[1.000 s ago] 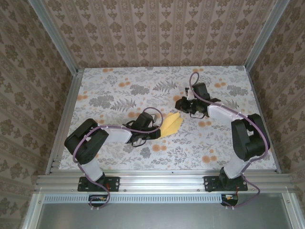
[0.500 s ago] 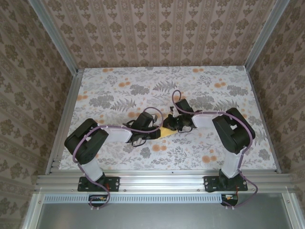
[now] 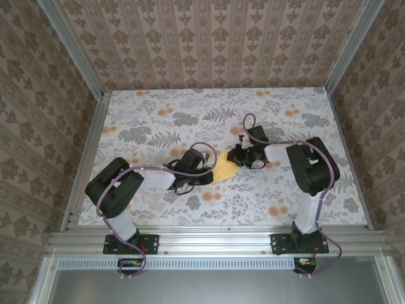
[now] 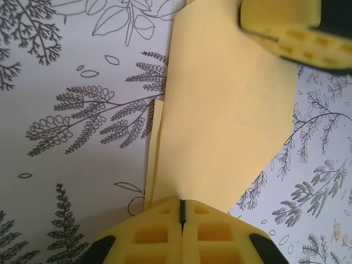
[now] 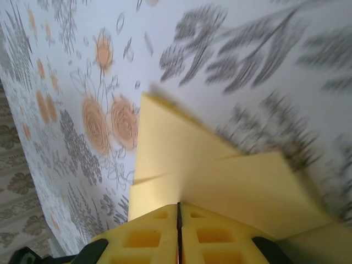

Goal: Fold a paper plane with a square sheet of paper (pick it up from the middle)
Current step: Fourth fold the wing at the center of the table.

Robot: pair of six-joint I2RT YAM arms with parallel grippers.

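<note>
The pale-yellow sheet of paper (image 3: 226,168) lies folded into a narrow, layered wedge like a rough paper plane, in the middle of the flowered table. My left gripper (image 3: 211,173) is shut on its near-left end; in the left wrist view the paper (image 4: 225,110) runs out from the closed fingertips (image 4: 181,202). My right gripper (image 3: 238,158) is shut and presses on top of the opposite end, and its yellow fingers (image 4: 291,27) show at the top of that view. In the right wrist view the folded layers (image 5: 181,159) fan out from the closed right gripper (image 5: 179,207).
The flowered tablecloth (image 3: 158,120) covers the table, with aluminium rails (image 3: 88,158) along its sides and patterned walls behind. Orange printed flowers (image 5: 102,124) lie just beside the paper's edge.
My right arm swung in from the back right to the paper's far end and pressed down on it, already shut, then drew back slightly right. The left arm stayed put, shut on the paper.
</note>
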